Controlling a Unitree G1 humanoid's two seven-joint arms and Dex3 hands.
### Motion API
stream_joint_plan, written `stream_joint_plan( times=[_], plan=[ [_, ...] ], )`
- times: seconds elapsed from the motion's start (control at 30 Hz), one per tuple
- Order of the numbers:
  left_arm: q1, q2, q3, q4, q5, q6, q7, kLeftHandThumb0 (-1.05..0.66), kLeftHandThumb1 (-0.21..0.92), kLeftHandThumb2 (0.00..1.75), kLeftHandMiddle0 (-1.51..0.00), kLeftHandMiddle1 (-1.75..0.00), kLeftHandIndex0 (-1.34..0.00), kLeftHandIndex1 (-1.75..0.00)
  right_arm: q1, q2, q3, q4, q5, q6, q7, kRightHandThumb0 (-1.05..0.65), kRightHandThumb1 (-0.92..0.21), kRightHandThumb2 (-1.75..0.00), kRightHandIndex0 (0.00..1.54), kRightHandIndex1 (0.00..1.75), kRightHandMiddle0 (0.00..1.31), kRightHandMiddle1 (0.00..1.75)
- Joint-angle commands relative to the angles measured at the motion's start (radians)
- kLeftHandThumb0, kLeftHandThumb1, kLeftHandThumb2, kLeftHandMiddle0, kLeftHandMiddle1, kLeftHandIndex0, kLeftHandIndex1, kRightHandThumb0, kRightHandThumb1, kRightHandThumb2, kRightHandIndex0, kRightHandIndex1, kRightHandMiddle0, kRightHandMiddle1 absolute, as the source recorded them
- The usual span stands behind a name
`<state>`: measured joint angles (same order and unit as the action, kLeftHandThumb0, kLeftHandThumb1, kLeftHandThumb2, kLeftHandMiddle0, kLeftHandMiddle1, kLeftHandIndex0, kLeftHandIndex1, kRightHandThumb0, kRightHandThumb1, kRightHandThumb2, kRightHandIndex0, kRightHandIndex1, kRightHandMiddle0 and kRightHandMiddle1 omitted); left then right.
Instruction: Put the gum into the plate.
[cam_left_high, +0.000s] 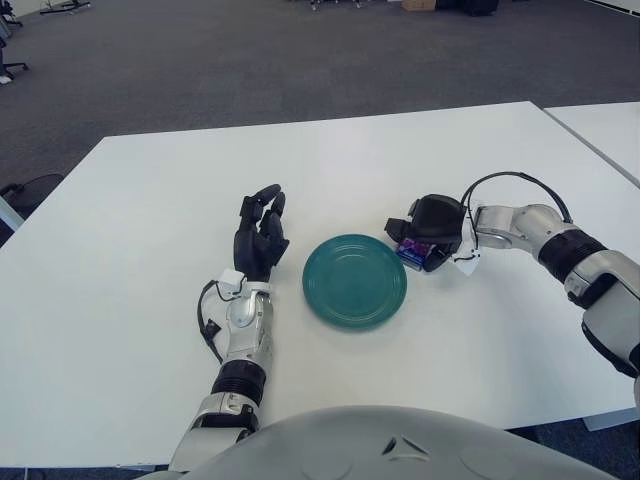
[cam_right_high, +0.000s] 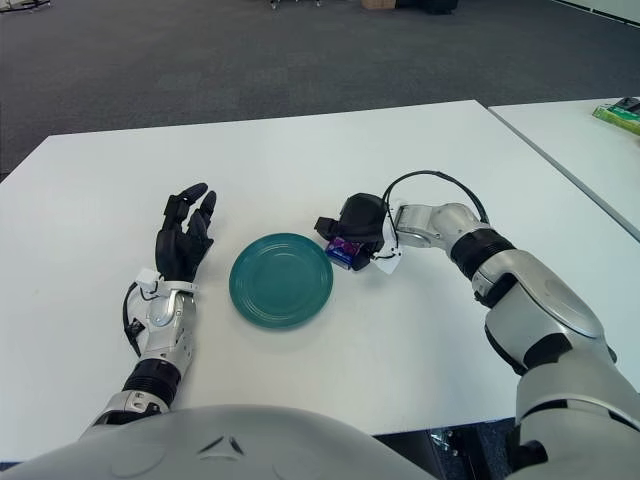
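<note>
1. The gum (cam_left_high: 413, 251) is seen as a small purple pack, held under the curled fingers of the right hand (cam_left_high: 430, 234).
2. The right hand is closed around the gum, so only a bit of the pack is seen.
3. The gum is held low over the white bench (cam_left_high: 140, 300). It cannot be told if the pack is touching the bench.
4. The green plate (cam_left_high: 354, 280) is found just beside the right hand, on its left side and a little nearer to the robot.
5. The gum is at the plate's rim, but it is not over the middle of the plate yet.
6. The long side of the pack cannot be made out, because it is mostly hidden by the fingers.
7. The left hand (cam_left_high: 259, 238) is seen on the other side of the plate, with its fingers open and nothing held.
8. The right hand is the nearer one to the gum, so the job is likely done by it.
9. A short move to the left is probably needed next, so that the gum can be let go over the plate.
</note>
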<state>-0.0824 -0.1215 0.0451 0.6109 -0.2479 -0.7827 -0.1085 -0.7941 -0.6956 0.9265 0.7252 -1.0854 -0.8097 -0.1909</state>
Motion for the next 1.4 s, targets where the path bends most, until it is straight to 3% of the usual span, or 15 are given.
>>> stream_joint_plan(
  times=[0.0, 0.07, 0.2, 0.63, 0.9, 1.1, 1.37],
  plan=[
    [0.151, -0.186, -0.006, 0.103, -0.029, 0.002, 0.030, -0.80, 0.92, 0.68, -0.55, -0.05, -0.20, -1.02, 0.062, -0.026, 0.006, -0.003, -0.009, -0.031, 0.071, -0.48, -0.92, -0.68, 0.90, 1.75, 0.58, 1.75],
    [0.150, -0.187, -0.006, 0.102, -0.031, 0.002, 0.030, -0.79, 0.92, 0.67, -0.55, -0.05, -0.21, -1.02, 0.053, -0.007, 0.004, 0.032, -0.014, -0.031, 0.039, -0.47, -0.92, -0.67, 0.91, 1.75, 0.60, 1.75],
    [0.152, -0.186, -0.006, 0.099, -0.032, 0.005, 0.032, -0.79, 0.92, 0.67, -0.55, -0.05, -0.21, -1.02, 0.013, 0.097, 0.047, 0.212, -0.079, 0.029, -0.087, -0.47, -0.92, -0.67, 0.91, 1.75, 0.62, 1.75],
    [0.146, -0.181, -0.005, 0.109, -0.029, 0.006, 0.036, -0.79, 0.92, 0.68, -0.54, -0.05, -0.19, -1.03, -0.057, 0.162, 0.042, 0.329, -0.067, -0.016, -0.339, -0.52, -0.92, -0.66, 0.92, 1.75, 0.63, 1.75],
    [0.148, -0.177, -0.011, 0.107, -0.016, -0.005, 0.042, -0.78, 0.92, 0.70, -0.54, -0.04, -0.17, -1.03, -0.095, 0.191, 0.017, 0.352, -0.036, -0.062, -0.378, -0.51, -0.92, -0.66, 0.91, 1.75, 0.64, 1.75],
    [0.147, -0.182, -0.007, 0.103, -0.042, -0.006, 0.021, -0.76, 0.92, 0.69, -0.54, -0.05, -0.19, -1.03, -0.123, 0.165, -0.034, 0.311, -0.009, -0.074, -0.415, -0.50, -0.92, -0.60, 0.98, 1.75, 0.70, 1.75],
    [0.145, -0.186, -0.007, 0.102, -0.048, -0.001, 0.020, -0.75, 0.92, 0.67, -0.52, -0.04, -0.18, -1.02, -0.160, 0.163, -0.102, 0.283, 0.029, -0.074, -0.356, -0.49, -0.92, -0.56, 1.04, 1.75, 0.76, 1.75]
  ],
)
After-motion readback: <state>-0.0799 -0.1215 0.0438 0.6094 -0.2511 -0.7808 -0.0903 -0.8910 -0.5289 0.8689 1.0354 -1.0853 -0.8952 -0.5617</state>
